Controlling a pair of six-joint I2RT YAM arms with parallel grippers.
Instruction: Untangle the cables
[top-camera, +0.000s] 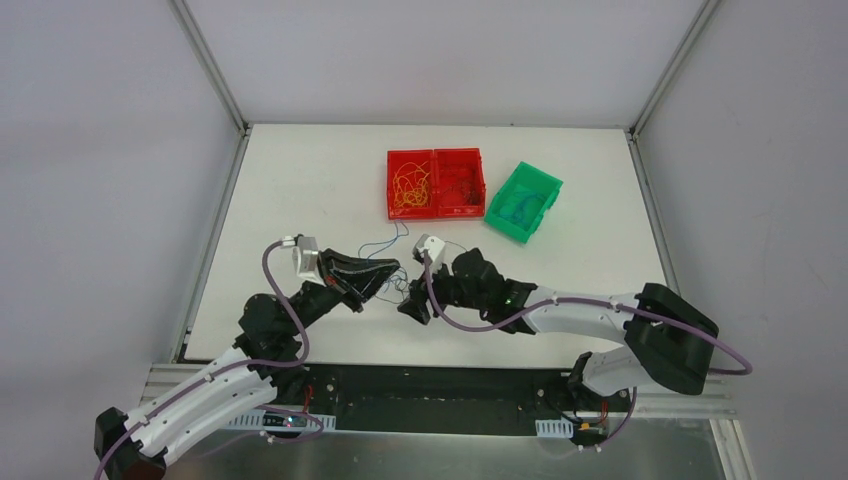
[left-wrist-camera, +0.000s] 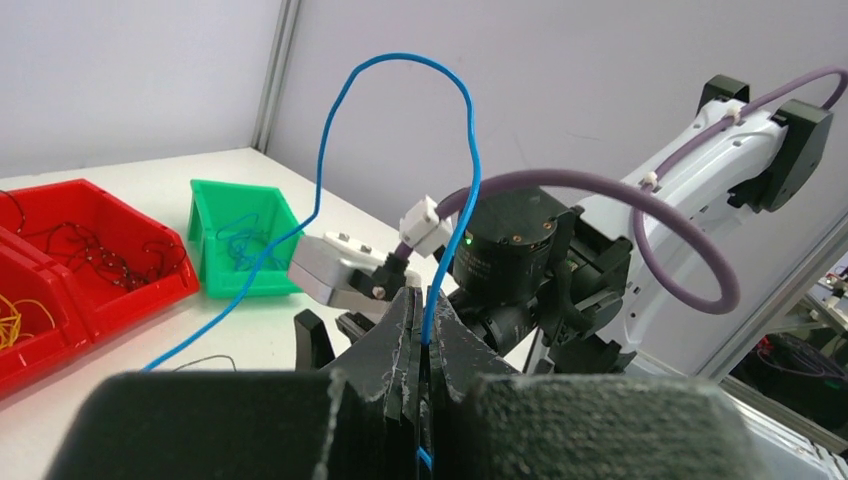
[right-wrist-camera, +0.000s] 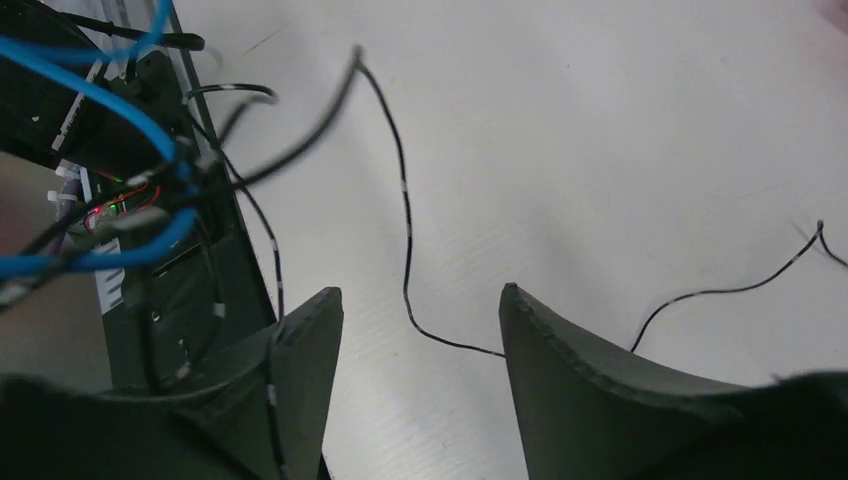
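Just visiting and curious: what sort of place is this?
Likely a robotics lab test cell: a white table enclosed by plain panels, two robot arms bolted at its edge, and small bins of thin wires.

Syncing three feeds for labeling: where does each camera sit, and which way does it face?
Top external: above and behind, looking down on the table; both arms show.
Left wrist: behind the left gripper, facing the green bin; it clamps the blue cable.
Right wrist: above the open right gripper, looking down at a dark cable.
Shared: blue cable, in both wrist views.
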